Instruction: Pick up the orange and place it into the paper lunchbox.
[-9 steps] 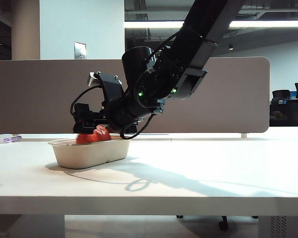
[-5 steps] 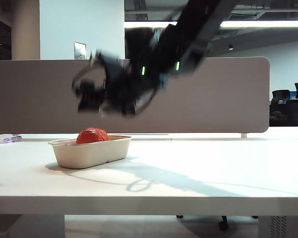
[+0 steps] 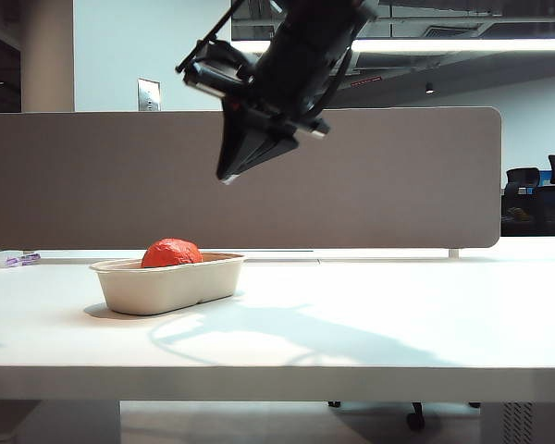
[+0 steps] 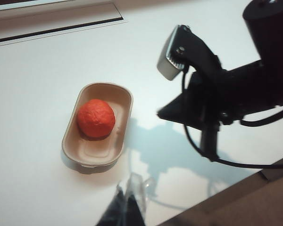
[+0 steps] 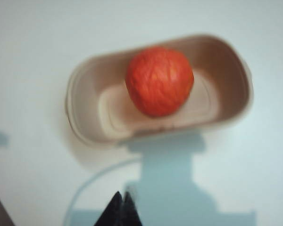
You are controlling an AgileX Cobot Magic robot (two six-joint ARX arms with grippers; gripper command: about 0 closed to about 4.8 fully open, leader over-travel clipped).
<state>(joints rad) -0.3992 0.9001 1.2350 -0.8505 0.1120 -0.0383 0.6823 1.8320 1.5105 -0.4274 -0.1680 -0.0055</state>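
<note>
Now the orange sits inside the paper lunchbox rim, both clenched tools, right and left, high above.

Open-plan office: desk divider, white desk, swivel chairs

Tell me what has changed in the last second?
The right gripper let go of the orange, rose well above the lunchbox and shut. The orange stays in the lunchbox on the table. The left gripper is shut.
</note>
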